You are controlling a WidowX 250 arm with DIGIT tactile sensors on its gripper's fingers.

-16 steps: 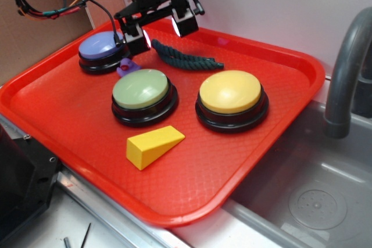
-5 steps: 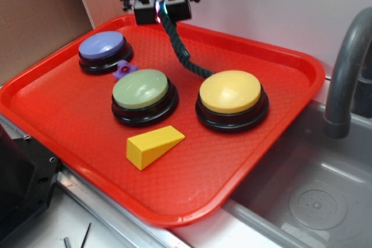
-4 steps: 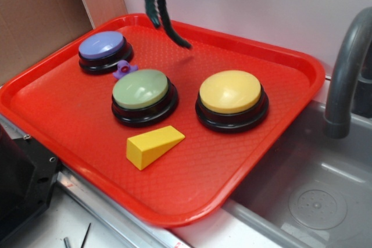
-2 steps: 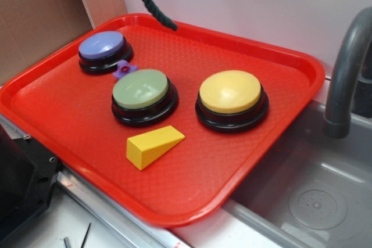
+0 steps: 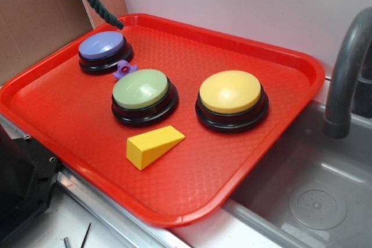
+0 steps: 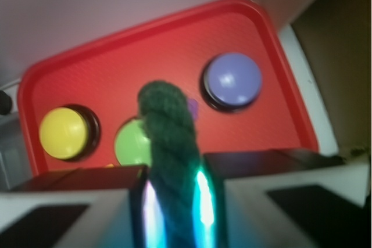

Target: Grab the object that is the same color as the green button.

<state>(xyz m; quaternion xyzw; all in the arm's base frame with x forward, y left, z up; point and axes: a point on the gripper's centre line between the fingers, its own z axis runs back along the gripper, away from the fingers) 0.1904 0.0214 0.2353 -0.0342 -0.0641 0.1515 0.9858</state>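
Gripper: the gripper [image 6: 174,207] filled the bottom of the wrist view, its two fingers [image 6: 75,207] clamped on the rope between them; out of frame in the exterior view.
Rope: the dark green twisted rope [image 6: 168,143] was pinched in the jaws and stood up out of them, blurred; in the exterior view its strand [image 5: 96,1] hung from the top edge, clear of the tray, over the far left rim.
Wedge: a yellow wedge block [image 5: 152,145] lay nearest on the red tray [image 5: 273,120].
Green button: the pale green button [image 5: 140,90] sat just behind the wedge.
Yellow button: the yellow button [image 5: 230,93] was beside it, to the right.
Toy: a small purple toy [image 5: 123,69] lay between the green button and the purple button [image 5: 102,46].
Sink: a grey sink [image 5: 314,196] with a faucet [image 5: 346,74] lay right of the tray.
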